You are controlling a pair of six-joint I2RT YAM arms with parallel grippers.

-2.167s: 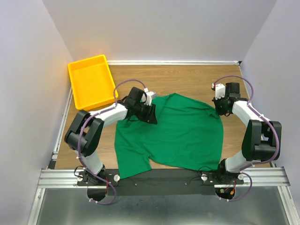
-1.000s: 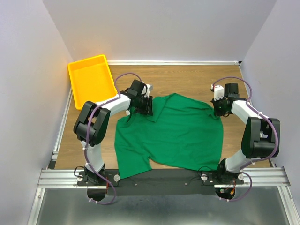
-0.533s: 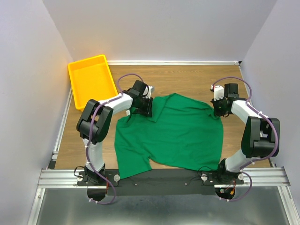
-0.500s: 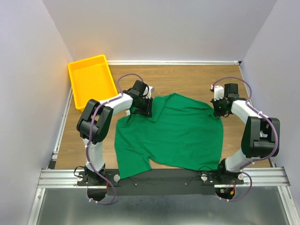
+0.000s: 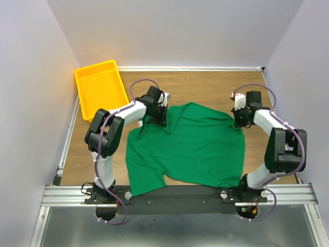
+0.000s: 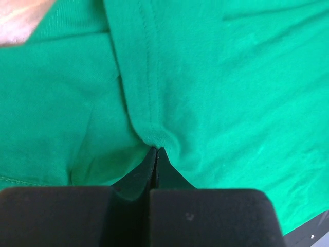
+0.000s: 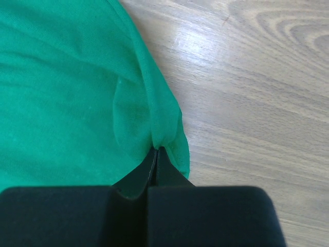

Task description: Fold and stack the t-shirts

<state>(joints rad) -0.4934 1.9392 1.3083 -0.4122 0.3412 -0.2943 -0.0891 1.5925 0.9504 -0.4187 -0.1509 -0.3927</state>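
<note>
The dark green t-shirt [image 5: 187, 144] lies loosely spread on the wooden table, rumpled at its far edge. My left gripper [image 5: 158, 117] is shut on a hemmed fold at the shirt's far left; in the left wrist view the cloth [image 6: 205, 92] bunches at the closed gripper [image 6: 156, 150]. My right gripper [image 5: 240, 119] is shut on the shirt's far right corner; in the right wrist view the cloth [image 7: 67, 87] pinches at the closed gripper [image 7: 157, 150]. A small white tag shows at the shirt's edge near my left gripper.
A yellow tray [image 5: 100, 88] stands at the back left, beside the left arm. Bare wood [image 7: 257, 77] lies right of the shirt's edge. White walls close in on both sides and behind. The black base rail [image 5: 180, 198] runs along the near edge.
My left gripper has moved down and shut on the shirt's far-left fold. The right gripper has barely moved.
</note>
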